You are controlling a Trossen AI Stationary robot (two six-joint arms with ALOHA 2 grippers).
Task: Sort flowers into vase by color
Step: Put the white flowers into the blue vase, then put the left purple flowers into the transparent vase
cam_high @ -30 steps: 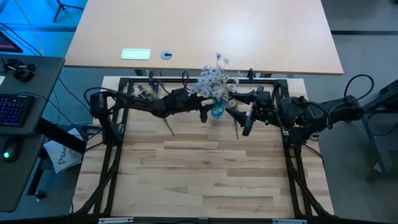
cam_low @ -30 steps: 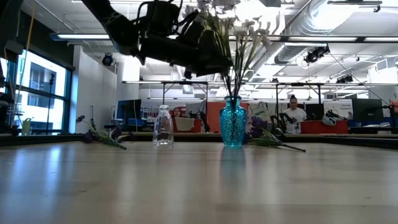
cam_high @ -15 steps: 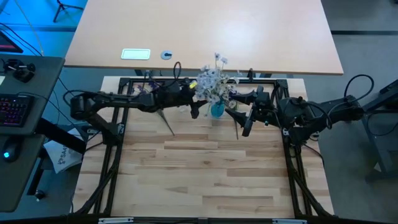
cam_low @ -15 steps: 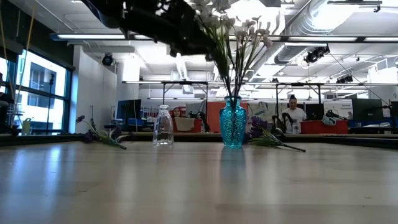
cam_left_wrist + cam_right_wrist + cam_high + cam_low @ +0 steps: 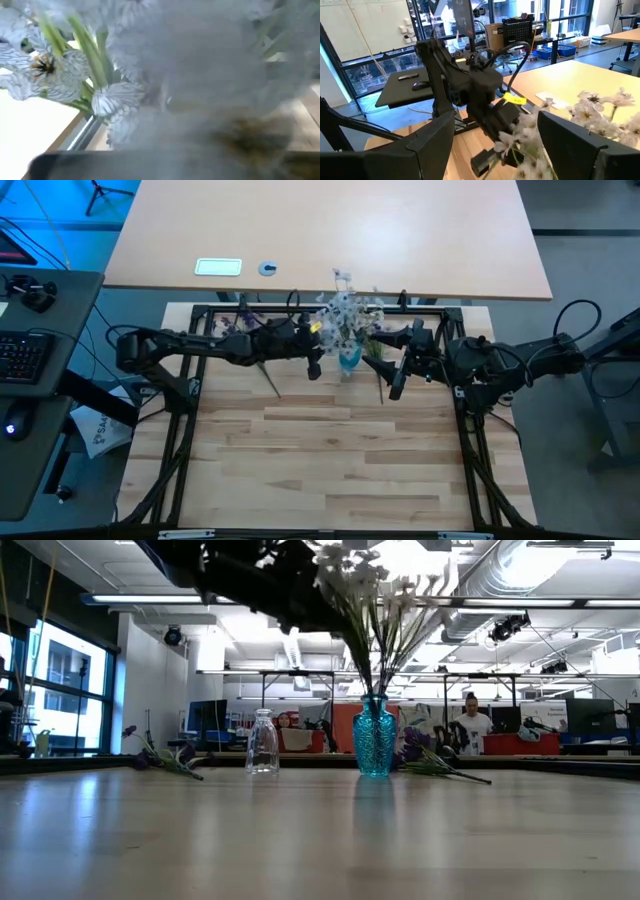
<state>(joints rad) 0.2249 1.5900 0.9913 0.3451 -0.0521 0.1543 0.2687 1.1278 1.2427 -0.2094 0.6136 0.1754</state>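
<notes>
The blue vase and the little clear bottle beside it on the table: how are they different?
The blue vase is opaque-looking turquoise with a patterned surface; the clear bottle is plain see-through glass. The blue vase holds a bunch of white flowers on green stems; the clear bottle holds none. The blue vase stands taller than the clear bottle. Both stand upright near the table's far edge, each with purple sprigs lying flat nearby.

A keyboard (image 5: 22, 358) is being shown at far left; a person (image 5: 470, 725) is being seen at centre right.
</notes>
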